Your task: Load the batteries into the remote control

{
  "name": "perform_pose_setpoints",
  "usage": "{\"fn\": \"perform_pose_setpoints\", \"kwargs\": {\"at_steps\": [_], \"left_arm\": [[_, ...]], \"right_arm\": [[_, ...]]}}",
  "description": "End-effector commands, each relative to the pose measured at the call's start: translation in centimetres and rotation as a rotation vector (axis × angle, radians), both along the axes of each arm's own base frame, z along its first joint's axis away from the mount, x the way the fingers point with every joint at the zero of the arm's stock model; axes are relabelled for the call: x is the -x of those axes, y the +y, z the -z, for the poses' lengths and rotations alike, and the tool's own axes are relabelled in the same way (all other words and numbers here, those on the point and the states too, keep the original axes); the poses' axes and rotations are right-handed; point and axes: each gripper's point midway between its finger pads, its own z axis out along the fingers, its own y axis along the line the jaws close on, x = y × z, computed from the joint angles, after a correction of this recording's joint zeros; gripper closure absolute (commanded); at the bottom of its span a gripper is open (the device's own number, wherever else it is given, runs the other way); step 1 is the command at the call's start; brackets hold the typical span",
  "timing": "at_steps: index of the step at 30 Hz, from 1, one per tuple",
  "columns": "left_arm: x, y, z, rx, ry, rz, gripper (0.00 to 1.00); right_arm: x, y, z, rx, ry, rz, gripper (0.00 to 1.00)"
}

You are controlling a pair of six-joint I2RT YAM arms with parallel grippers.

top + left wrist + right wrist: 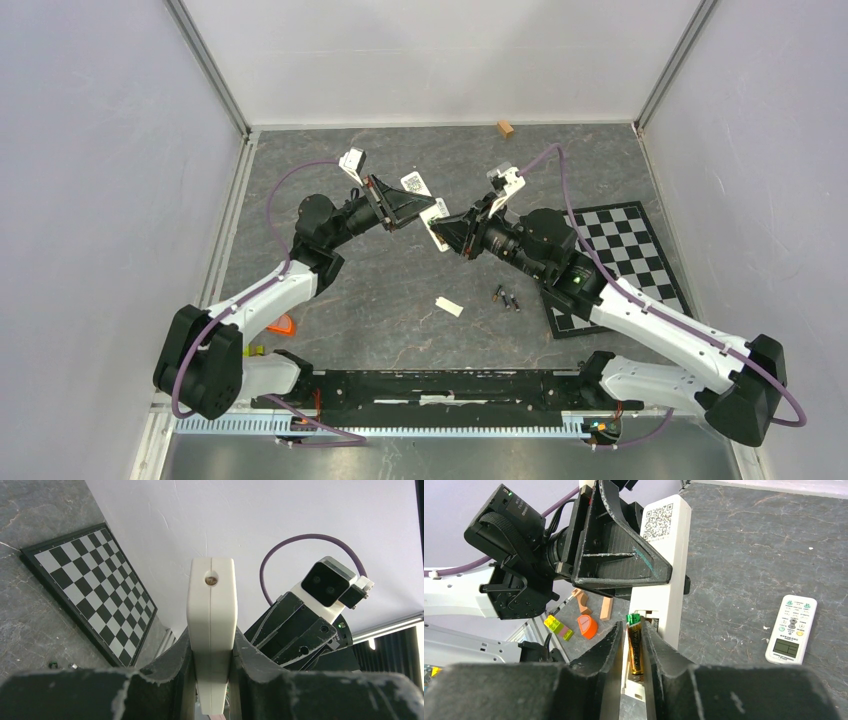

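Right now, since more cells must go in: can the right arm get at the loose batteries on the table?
Probably not yet: the right hand is slightly open around a gold-and-black battery at the remote control; the loose batteries lie unobstructed near the checkerboard.

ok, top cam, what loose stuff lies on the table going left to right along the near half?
orange piece → small white piece → batteries → checkerboard

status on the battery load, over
Left gripper shut on slim white remote control. Right gripper slightly open around black-and-gold battery at its open compartment. Spare dark batteries loose on table. Nothing blocking.
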Motion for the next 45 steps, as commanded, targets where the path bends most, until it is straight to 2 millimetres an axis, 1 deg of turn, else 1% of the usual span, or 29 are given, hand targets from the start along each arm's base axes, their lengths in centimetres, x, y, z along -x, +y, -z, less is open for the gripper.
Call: {"fn": "perform_pose_setpoints", "kwargs": {"at_steps": [1,5,9,10,14,17,21,24,28,33,36,40,45], "left_arm": [[0.4,0.2,-2.9,0.042,-0.110,0.005,0.98],[0.3,0.2,-3.1,0.048,-0.112,-0.002,0.98],[0.1,0.3,-3.4,0.062,-0.104,-0.011,0.98],[0.0,0.3,-3.5,0.070,-0.098,-0.012,0.98],[-0.1,0.4,-3.6,0.110,-0.063,-0.014,0.98],[-0.2,0.6,-3.8,0.139,-0.052,-0.017,0.98],[-0.5,0.6,-3.5,0.138,-0.046,-0.030,0.98],[-0.7,0.6,-3.4,0.134,-0.047,-0.038,0.98],[-0.9,0.5,-3.3,0.131,-0.048,-0.040,0.98],[-0.9,0.5,-3.3,0.127,-0.054,-0.043,0.98],[-1.0,0.5,-3.3,0.124,-0.055,-0.043,0.98],[-0.9,0.5,-3.4,0.124,-0.057,-0.039,0.98],[-0.6,0.5,-3.4,0.122,-0.056,-0.035,0.98]], "right_arm": [[-0.3,-0.4,-1.9,-0.020,-0.034,0.028,0.73],[-0.2,-0.5,-1.4,-0.022,-0.026,0.026,0.69],[0.0,-0.7,-1.1,-0.023,-0.025,0.028,0.69],[-0.3,-1.0,-1.1,-0.024,-0.026,0.050,0.69],[-0.4,-1.3,-0.8,-0.032,-0.030,0.066,0.68],[-0.4,-1.5,-1.1,-0.050,-0.041,0.072,0.67],[-0.3,-1.9,-1.4,-0.058,-0.059,0.079,0.67],[-0.3,-2.1,-1.1,-0.034,-0.061,0.085,0.68],[-0.2,-2.2,-0.7,-0.007,-0.051,0.080,0.74],[0.3,-1.7,-0.1,0.014,-0.045,0.042,0.81],[0.2,-1.6,0.3,0.024,-0.039,0.038,0.88],[0.4,-0.9,1.0,0.037,-0.027,0.009,0.91],[-0.3,-0.7,1.5,0.045,-0.016,0.029,0.91]]}}
